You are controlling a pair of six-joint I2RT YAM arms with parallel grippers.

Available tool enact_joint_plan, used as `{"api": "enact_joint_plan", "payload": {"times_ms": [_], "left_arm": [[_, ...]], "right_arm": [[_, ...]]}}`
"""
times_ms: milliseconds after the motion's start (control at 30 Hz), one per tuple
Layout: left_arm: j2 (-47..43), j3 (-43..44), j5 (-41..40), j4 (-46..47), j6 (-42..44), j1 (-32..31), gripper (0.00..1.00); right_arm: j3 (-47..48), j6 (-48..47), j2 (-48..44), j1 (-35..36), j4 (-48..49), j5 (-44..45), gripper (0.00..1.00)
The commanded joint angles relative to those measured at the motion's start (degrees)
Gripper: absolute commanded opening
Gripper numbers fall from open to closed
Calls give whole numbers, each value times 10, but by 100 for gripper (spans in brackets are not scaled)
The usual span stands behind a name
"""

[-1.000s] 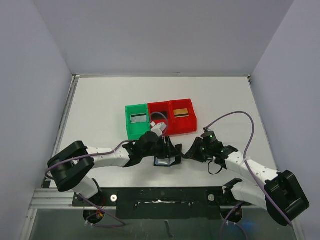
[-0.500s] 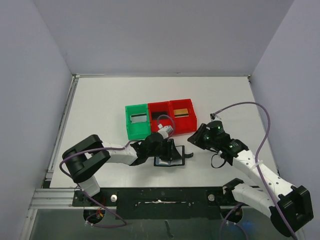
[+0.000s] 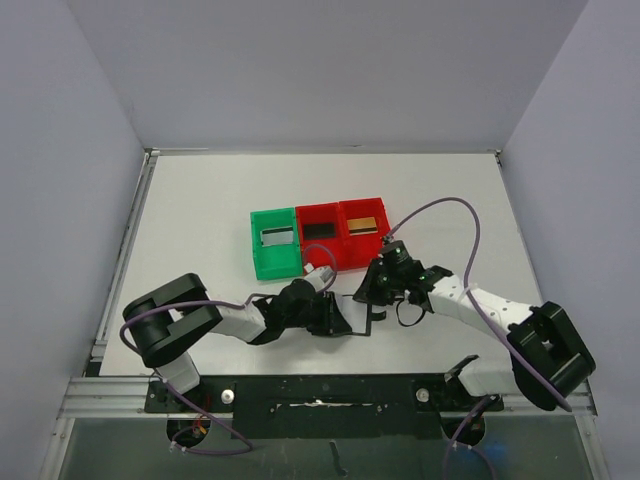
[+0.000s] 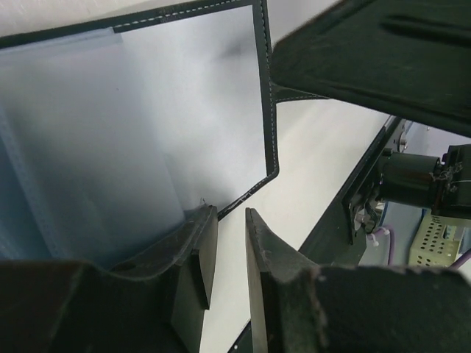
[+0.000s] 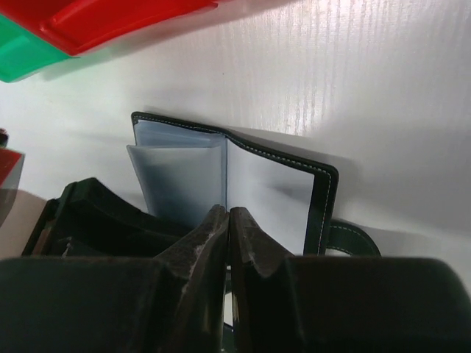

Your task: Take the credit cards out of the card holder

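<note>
The card holder [image 5: 243, 176] lies spread on the white table, its grey-blue pockets [image 4: 147, 132] showing no card. In the top view both grippers mostly cover it. My left gripper [image 4: 230, 213] [image 3: 338, 318] is at its near corner, jaws a narrow gap apart with only table between them. My right gripper [image 5: 228, 212] [image 3: 368, 292] is shut, tips together at the holder's middle fold; whether they pinch a leaf is unclear. The strap tab [image 5: 353, 239] sticks out to the right. A silvery-grey card [image 3: 277, 237], a black card [image 3: 320, 231] and a gold card [image 3: 364, 224] lie in the bins.
A green bin [image 3: 258, 250] and two red bins [image 3: 308, 252] [image 3: 384, 243] stand side by side just behind the holder. Purple cables loop over both arms. The table's black front rail [image 3: 320, 392] runs close in front of the grippers.
My right gripper swung left onto the card holder and closed. My left gripper's jaws narrowed and it moved down at the holder's edge.
</note>
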Motion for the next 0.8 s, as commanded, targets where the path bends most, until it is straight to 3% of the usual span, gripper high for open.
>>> {"api": "enact_joint_plan", "payload": {"times_ms": [0,100,233,333,433,600,767], "left_arm": [[-36,-6,-3,36,0,-7,21],[-76,-2,-23,-6,14,-11,22],[-197,-8,-162,-145,45,-34,31],[-270,-28,-202,-202,49,-15,42],[-295,-29,-216,-274,42,19,43],[-311,-57,-212,-279,25,48,43],[-346,-81,-263,-299,-38,53,40]], "right_arm": [[28,-6,41,14,8,40,8],[6,-2,72,19,37,25,14],[10,3,104,39,25,49,18],[25,4,114,54,7,77,24],[47,-3,122,65,-16,96,31],[101,-18,137,97,-63,136,44],[140,-24,148,119,-79,149,65]]}}
